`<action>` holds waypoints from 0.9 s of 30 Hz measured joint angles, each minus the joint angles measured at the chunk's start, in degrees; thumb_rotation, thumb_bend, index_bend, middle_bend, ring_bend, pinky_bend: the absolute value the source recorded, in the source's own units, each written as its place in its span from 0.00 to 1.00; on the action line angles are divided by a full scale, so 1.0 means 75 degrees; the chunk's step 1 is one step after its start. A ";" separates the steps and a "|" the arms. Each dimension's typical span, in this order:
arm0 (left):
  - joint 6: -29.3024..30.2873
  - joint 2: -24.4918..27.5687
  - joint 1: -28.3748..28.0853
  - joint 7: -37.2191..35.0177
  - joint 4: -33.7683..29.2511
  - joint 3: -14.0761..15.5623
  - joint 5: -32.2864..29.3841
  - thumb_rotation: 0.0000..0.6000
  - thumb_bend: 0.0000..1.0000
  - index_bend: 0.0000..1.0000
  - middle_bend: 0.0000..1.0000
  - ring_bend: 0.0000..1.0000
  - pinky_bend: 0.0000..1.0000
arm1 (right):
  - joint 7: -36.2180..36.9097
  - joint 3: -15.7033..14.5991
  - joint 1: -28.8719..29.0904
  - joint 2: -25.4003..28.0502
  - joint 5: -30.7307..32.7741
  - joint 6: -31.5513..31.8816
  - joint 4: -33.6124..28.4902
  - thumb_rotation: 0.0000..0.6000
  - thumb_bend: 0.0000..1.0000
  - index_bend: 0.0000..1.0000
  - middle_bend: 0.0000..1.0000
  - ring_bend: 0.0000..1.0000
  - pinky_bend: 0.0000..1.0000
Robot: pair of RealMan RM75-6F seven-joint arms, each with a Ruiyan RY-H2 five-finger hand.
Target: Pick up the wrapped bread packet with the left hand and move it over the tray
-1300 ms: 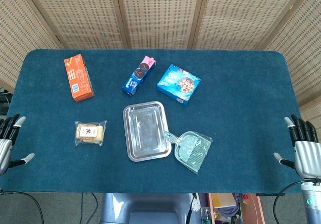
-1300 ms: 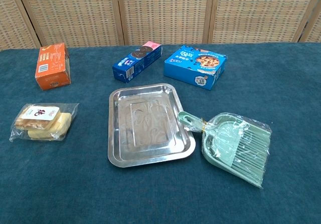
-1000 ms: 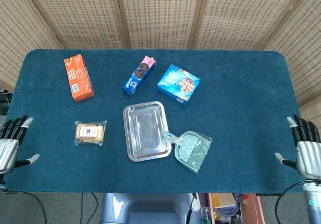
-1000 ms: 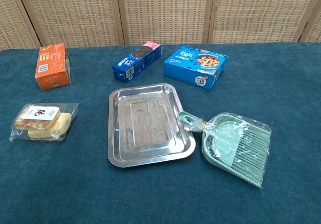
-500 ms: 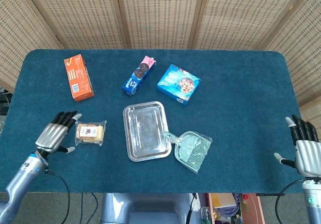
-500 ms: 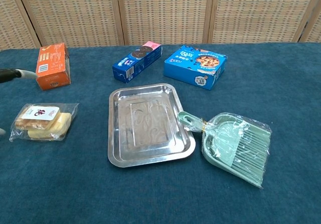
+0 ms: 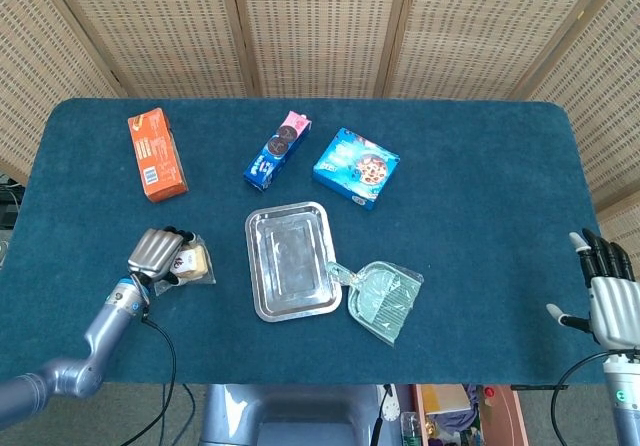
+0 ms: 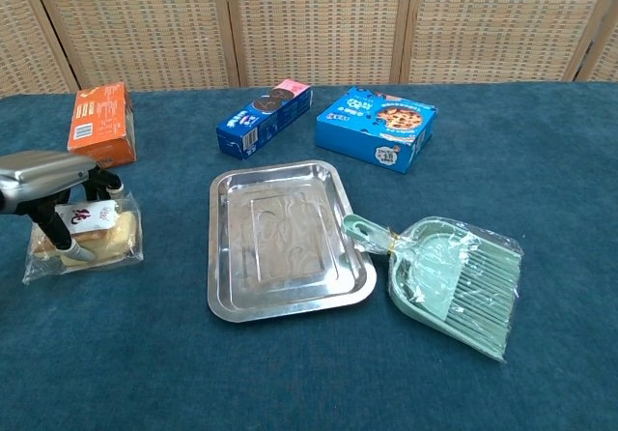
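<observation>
The wrapped bread packet (image 7: 193, 260) (image 8: 104, 237) lies on the blue table left of the steel tray (image 7: 290, 258) (image 8: 280, 238). My left hand (image 7: 157, 251) (image 8: 43, 182) sits on top of it. Its fingers reach down the far side and the thumb presses the near side, so the wrapper is bunched in its grip. The packet's bottom still looks to be touching the table. My right hand (image 7: 611, 302) hangs over the table's right edge with fingers spread and nothing in it.
An orange box (image 7: 156, 154) (image 8: 100, 127) lies behind the packet. A blue cookie sleeve (image 7: 277, 150) and a blue cookie box (image 7: 356, 168) stand behind the tray. A wrapped green dustpan (image 7: 385, 299) (image 8: 454, 281) touches the tray's right corner.
My left hand has come in from the table's left edge, reached over the bread packet and closed its fingers around it; the wrapper has crumpled. The right hand stays still.
</observation>
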 measured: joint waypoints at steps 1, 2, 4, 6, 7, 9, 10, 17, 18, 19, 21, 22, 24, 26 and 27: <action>0.0002 -0.0041 -0.0019 0.0069 0.0027 -0.0014 -0.0088 1.00 0.21 0.61 0.58 0.44 0.61 | 0.0017 0.0003 0.0000 0.0005 0.0008 -0.0004 0.0003 1.00 0.00 0.00 0.00 0.00 0.00; 0.0014 -0.0075 -0.0036 0.0113 0.0038 -0.0035 -0.0173 1.00 0.22 0.61 0.59 0.45 0.62 | 0.0037 0.0008 -0.0001 0.0013 0.0018 -0.0007 0.0006 1.00 0.00 0.00 0.00 0.00 0.00; 0.0098 -0.0105 -0.0053 0.0094 0.0002 -0.0085 -0.0256 1.00 0.22 0.62 0.59 0.45 0.62 | 0.0066 0.0016 -0.0004 0.0022 0.0024 0.0000 0.0008 1.00 0.00 0.00 0.00 0.00 0.00; 0.0261 -0.0027 -0.0036 -0.0050 -0.0141 -0.0119 -0.0143 1.00 0.22 0.62 0.59 0.45 0.62 | 0.0095 0.0021 -0.0006 0.0032 0.0026 0.0005 0.0006 1.00 0.00 0.00 0.00 0.00 0.00; 0.0355 0.0033 -0.0023 -0.0143 -0.0236 -0.0137 -0.0053 1.00 0.22 0.62 0.59 0.45 0.62 | 0.0106 0.0022 -0.0006 0.0037 0.0029 0.0000 0.0004 1.00 0.00 0.00 0.00 0.00 0.00; 0.0614 0.0234 0.0013 -0.0391 -0.0543 -0.0186 0.0216 1.00 0.22 0.62 0.59 0.45 0.62 | 0.0117 0.0022 -0.0003 0.0045 0.0045 -0.0018 0.0006 1.00 0.00 0.00 0.00 0.00 0.00; 0.0729 0.0338 0.0027 -0.0495 -0.0704 -0.0211 0.0344 1.00 0.22 0.62 0.59 0.45 0.62 | 0.0120 0.0022 -0.0002 0.0046 0.0051 -0.0026 0.0007 1.00 0.00 0.00 0.00 0.00 0.00; 0.1201 0.1016 -0.0105 -0.0912 -0.2170 -0.0453 0.1107 1.00 0.22 0.62 0.59 0.45 0.61 | 0.0134 0.0026 0.0014 0.0063 0.0080 -0.0069 -0.0002 1.00 0.00 0.00 0.00 0.00 0.00; 0.1181 0.1038 -0.0197 -0.0817 -0.2343 -0.0492 0.1129 1.00 0.22 0.62 0.59 0.45 0.61 | 0.0132 0.0026 0.0016 0.0065 0.0082 -0.0073 -0.0002 1.00 0.00 0.00 0.00 0.00 0.00; 0.1149 0.1026 -0.0272 -0.0709 -0.2415 -0.0520 0.1111 1.00 0.22 0.62 0.59 0.45 0.61 | 0.0131 0.0025 0.0019 0.0066 0.0082 -0.0077 -0.0002 1.00 0.00 0.00 0.00 0.00 0.00; 0.1019 0.0888 -0.0491 -0.0386 -0.2463 -0.0588 0.0961 1.00 0.22 0.62 0.59 0.45 0.61 | 0.0135 0.0024 0.0027 0.0068 0.0087 -0.0099 0.0004 1.00 0.00 0.00 0.00 0.00 0.00; 0.0948 0.0776 -0.0590 -0.0244 -0.2448 -0.0617 0.0860 1.00 0.22 0.62 0.58 0.45 0.61 | 0.0135 0.0024 0.0031 0.0067 0.0095 -0.0108 0.0009 1.00 0.00 0.00 0.00 0.00 0.00; 0.0795 0.0403 -0.0810 -0.0037 -0.2316 -0.0695 0.0578 1.00 0.22 0.62 0.57 0.45 0.61 | 0.0139 0.0019 0.0039 0.0064 0.0101 -0.0135 0.0017 1.00 0.00 0.00 0.00 0.00 0.00; 0.0683 0.0006 -0.1004 0.0039 -0.2090 -0.0758 0.0326 1.00 0.22 0.60 0.54 0.45 0.61 | 0.0141 0.0016 0.0051 0.0062 0.0111 -0.0163 0.0019 1.00 0.00 0.00 0.00 0.00 0.00; 0.0614 -0.0273 -0.1136 0.0113 -0.1880 -0.0795 0.0150 1.00 0.22 0.59 0.52 0.45 0.61 | 0.0141 0.0016 0.0054 0.0061 0.0117 -0.0173 0.0021 1.00 0.00 0.00 0.00 0.00 0.00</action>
